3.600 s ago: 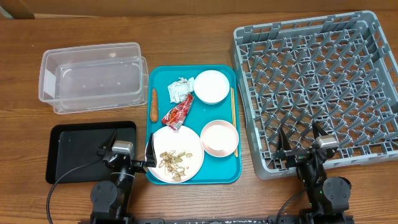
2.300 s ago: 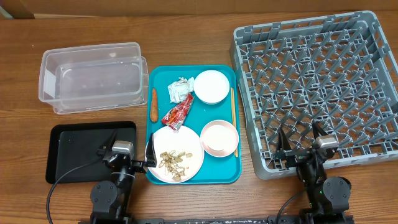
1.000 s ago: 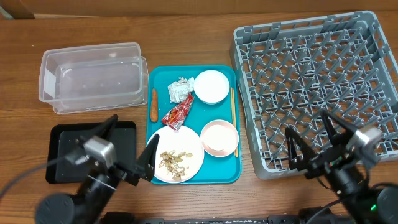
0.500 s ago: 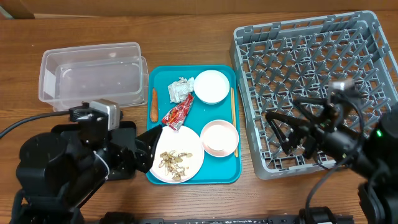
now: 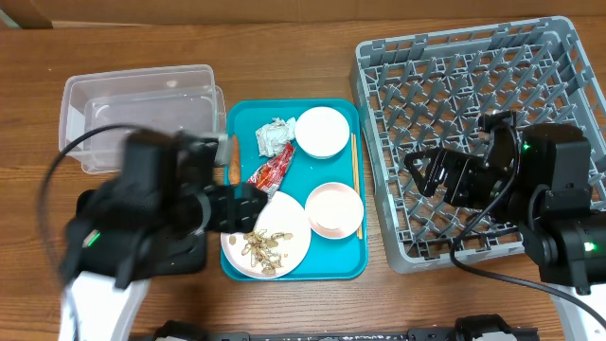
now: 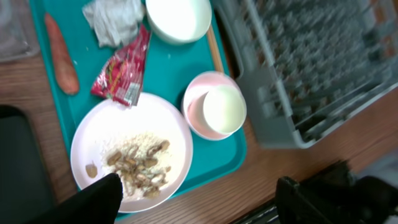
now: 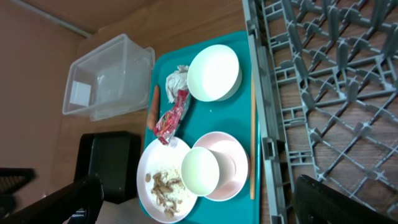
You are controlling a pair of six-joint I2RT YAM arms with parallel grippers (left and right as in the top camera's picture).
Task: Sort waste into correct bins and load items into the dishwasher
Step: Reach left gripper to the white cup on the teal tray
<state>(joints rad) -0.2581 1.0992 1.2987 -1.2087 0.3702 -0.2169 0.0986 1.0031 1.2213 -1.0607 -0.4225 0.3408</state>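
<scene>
On the teal tray (image 5: 341, 263) lie a crumpled white napkin (image 5: 274, 135), a red wrapper (image 5: 272, 171), a carrot (image 5: 233, 166), a white bowl (image 5: 323, 131), chopsticks (image 5: 355, 180), a pink bowl (image 5: 334, 225) holding a small white cup (image 7: 199, 171), and a white plate (image 5: 284, 232) with tan scraps (image 5: 263, 244). My left gripper (image 5: 248, 204) is open and empty above the plate's left edge, and it also shows in the left wrist view (image 6: 199, 199). My right gripper (image 5: 436, 175) is open and empty over the front left of the grey dish rack (image 5: 473, 85).
The clear tub (image 5: 142, 109) stands at the back left, partly behind my left arm. The black tray (image 7: 109, 165) lies in front of it, mostly hidden in the overhead view. The rack fills the right side of the table.
Both arms have risen from the table's front edge and swung inward, the left over the black tray and plate, the right over the rack. The things on the teal tray have not moved.
</scene>
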